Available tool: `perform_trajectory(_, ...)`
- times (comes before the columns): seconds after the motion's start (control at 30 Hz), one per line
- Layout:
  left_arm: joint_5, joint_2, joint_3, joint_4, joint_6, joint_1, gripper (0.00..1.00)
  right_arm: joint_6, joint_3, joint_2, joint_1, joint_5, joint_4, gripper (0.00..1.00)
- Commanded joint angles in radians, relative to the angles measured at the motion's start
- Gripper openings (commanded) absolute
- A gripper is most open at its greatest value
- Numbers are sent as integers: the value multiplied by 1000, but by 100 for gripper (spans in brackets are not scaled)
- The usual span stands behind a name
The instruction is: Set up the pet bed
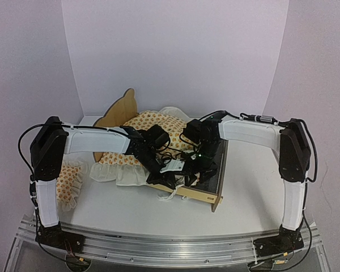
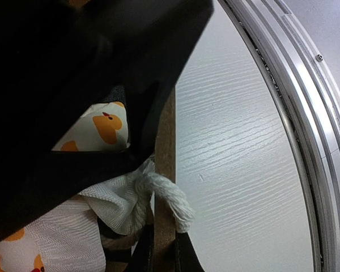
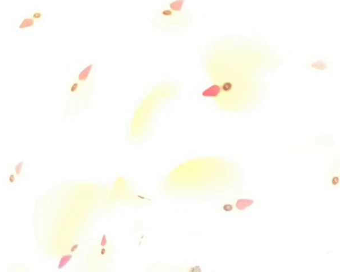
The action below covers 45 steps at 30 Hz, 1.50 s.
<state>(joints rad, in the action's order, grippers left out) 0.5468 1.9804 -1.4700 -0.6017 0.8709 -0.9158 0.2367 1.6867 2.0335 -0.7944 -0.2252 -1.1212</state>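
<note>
The pet bed (image 1: 203,197) lies at an angle mid-table, its scalloped headboard (image 1: 123,105) at the far left. A cream duck-patterned cushion (image 1: 153,122) covers its far part and spills over the left side. My left gripper (image 1: 171,180) is down at the bed's near rail. In the left wrist view its fingers (image 2: 188,258) are shut on the thin plywood rail (image 2: 165,141), and a white tie cord (image 2: 170,195) hangs over that rail. My right gripper (image 1: 197,169) hovers over the bed's dark base; its wrist view shows only washed-out cushion fabric (image 3: 198,175), so its jaws stay hidden.
A small matching ruffled pillow (image 1: 72,180) lies at the left, beside my left arm. The white table (image 2: 243,170) ends at an aluminium rail (image 2: 306,113) along the near edge. White walls close in the back and sides.
</note>
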Motion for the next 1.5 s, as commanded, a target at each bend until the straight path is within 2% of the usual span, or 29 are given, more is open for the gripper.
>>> perform_trajectory(0.0,-69,24,-8,92,-52,16,0,-27,15,-107,-35,-84,-138,68)
perform_trajectory(0.2,-80,26,-1,106,-58,17,0,-26,102,-212,-33,-46,-115,68)
perform_trajectory(0.37,-79,27,-2,97,-69,28,0,17,5,-276,-13,89,-150,67)
perform_trajectory(0.5,-69,28,-3,88,-85,35,0,54,-38,-267,-4,261,-228,65)
perform_trajectory(0.6,-65,33,-12,107,-130,38,0,79,-66,-313,1,266,-158,62)
perform_trajectory(0.67,-69,47,-31,122,-172,37,0,115,-126,-424,-2,238,-9,59)
perform_trajectory(0.77,-81,74,-67,165,-257,40,0,204,-335,-606,-37,213,319,51)
perform_trajectory(0.83,-92,92,-91,189,-298,42,0,236,-476,-696,-95,250,481,47)
perform_trajectory(0.97,-87,122,-136,192,-323,47,0,210,-761,-780,-245,337,943,45)
perform_trajectory(1.03,-91,127,-141,195,-322,49,0,194,-914,-769,-295,412,1191,48)
perform_trajectory(1.1,-92,129,-144,196,-322,52,0,203,-989,-726,-311,487,1313,51)
perform_trajectory(1.23,-91,132,-145,195,-322,56,0,189,-1049,-577,-312,580,1459,55)
perform_trajectory(1.37,-89,140,-151,199,-323,57,0,186,-1185,-497,-312,730,1739,58)
perform_trajectory(1.47,-50,150,-168,177,-317,58,0,157,-1190,-392,-312,818,1835,63)
